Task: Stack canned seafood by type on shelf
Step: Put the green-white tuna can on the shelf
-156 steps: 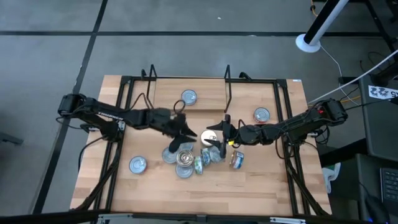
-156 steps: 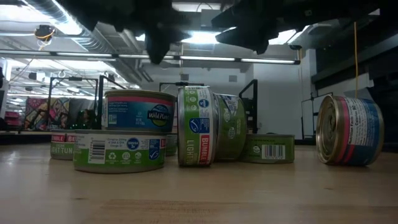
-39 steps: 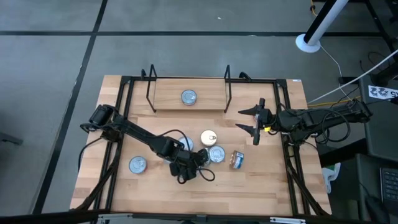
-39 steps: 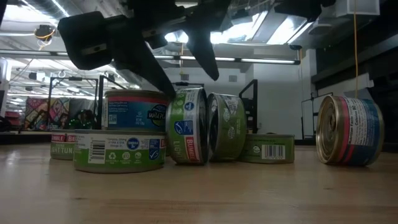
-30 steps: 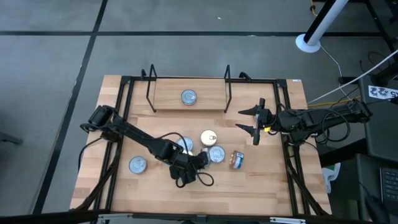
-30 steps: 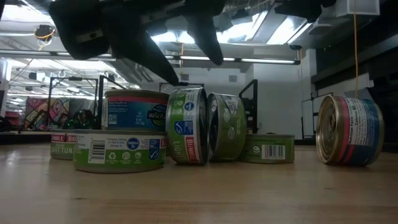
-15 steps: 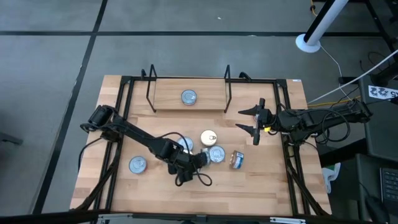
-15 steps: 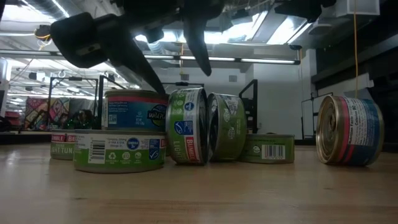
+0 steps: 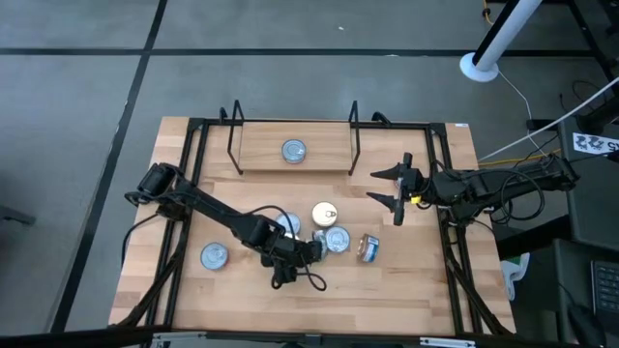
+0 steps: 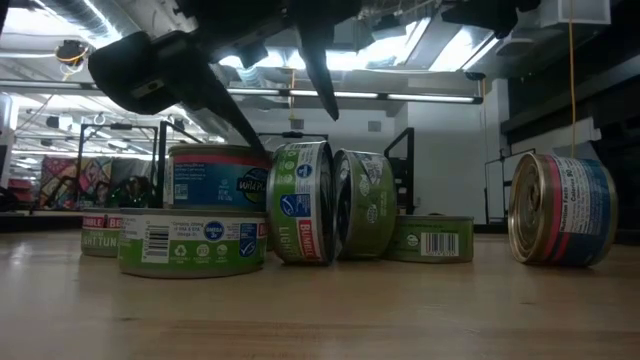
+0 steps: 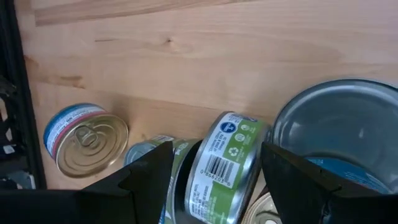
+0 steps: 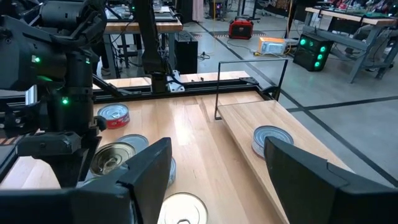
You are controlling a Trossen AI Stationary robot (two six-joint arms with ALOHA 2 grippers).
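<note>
Several tins of canned seafood crowd the table's middle. Two green tins (image 10: 300, 203) (image 10: 365, 203) stand on edge. A blue tin (image 10: 222, 178) lies on a flat green tin (image 10: 192, 243). A red-and-blue tin (image 9: 368, 247) rests on its side at the right. My left gripper (image 9: 295, 256) hangs open just above the cluster, its fingers (image 11: 149, 180) on either side of one upright green tin (image 11: 227, 165), touching nothing. My right gripper (image 9: 395, 193) waits open in the air at the right. The shelf (image 9: 261, 155) at the far edge holds one flat tin (image 9: 294, 150).
A lone flat tin (image 9: 215, 255) lies left of the cluster, and a tin with a yellow-white lid (image 9: 324, 214) lies behind it. Black frame rails (image 9: 189, 174) (image 9: 440, 174) run along both sides of the table. Bare wood stretches along the near edge (image 9: 319, 309).
My left gripper has rolled about the line it points along while staying over the upright green tins, and its fingers are now farther apart. One upright green tin has shifted a little.
</note>
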